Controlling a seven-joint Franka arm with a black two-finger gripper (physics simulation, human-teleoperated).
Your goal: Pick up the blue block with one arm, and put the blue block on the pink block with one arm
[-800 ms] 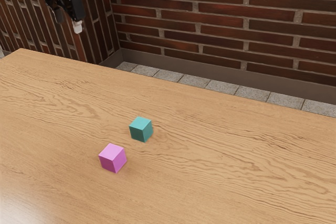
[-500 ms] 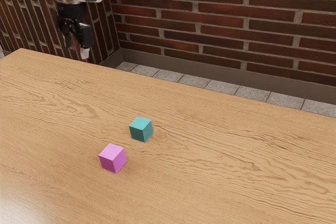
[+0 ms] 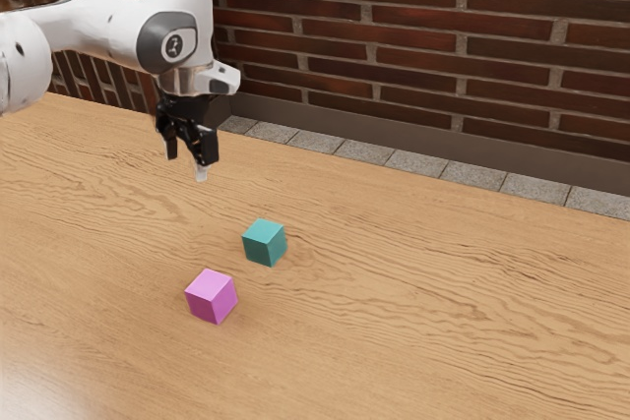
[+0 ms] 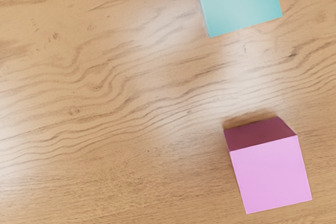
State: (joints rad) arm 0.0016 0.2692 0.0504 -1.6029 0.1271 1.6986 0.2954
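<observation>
Near the middle of the light-brown wooden table sits the small blue-green cube block, flat on the wood and untouched. The pink cube block lies just beside it, apart from it, toward the table's near edge. Above the table, on the far-edge side of both blocks, hangs the black two-finger gripper, jaws apart and holding nothing. Under the hand, the blue-green block and the pink one stand with bare wood between them.
</observation>
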